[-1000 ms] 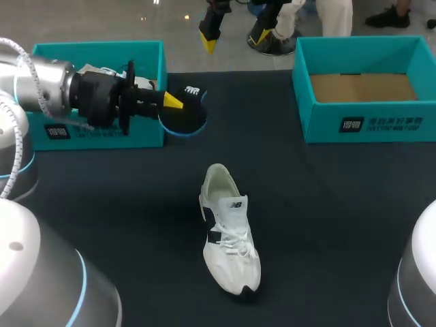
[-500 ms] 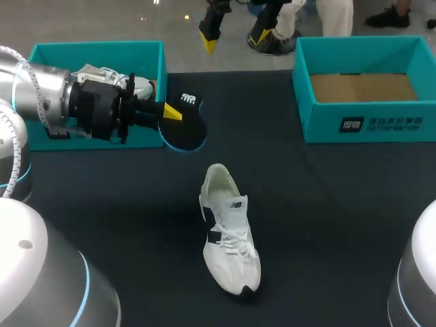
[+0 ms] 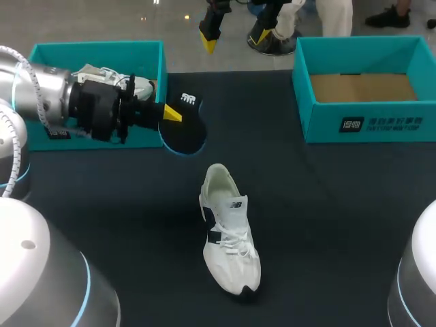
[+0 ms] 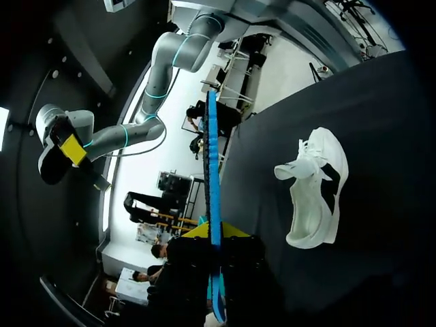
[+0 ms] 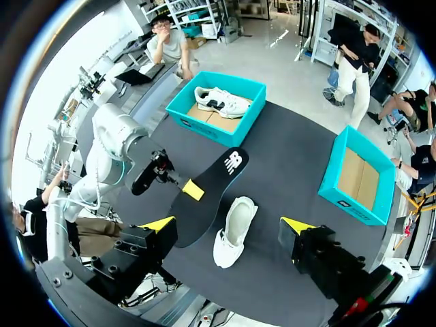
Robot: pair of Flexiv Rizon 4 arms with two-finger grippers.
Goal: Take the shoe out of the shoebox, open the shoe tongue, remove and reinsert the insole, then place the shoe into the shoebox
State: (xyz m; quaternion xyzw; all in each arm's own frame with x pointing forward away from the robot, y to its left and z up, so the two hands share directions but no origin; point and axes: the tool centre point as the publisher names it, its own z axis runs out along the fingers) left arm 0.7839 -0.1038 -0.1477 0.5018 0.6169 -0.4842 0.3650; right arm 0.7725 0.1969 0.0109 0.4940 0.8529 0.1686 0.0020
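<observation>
The left gripper (image 3: 170, 113) is pinching the light, flexible insole (image 3: 187, 133) at its side edge (a thin foam sheet, probably bending easily under load).

You have: white shoe (image 3: 229, 238) with black panels; black insole (image 3: 185, 126), white logo, blue edge; teal shoebox (image 3: 323, 121) right of shoe; black table (image 3: 327, 225).
</observation>
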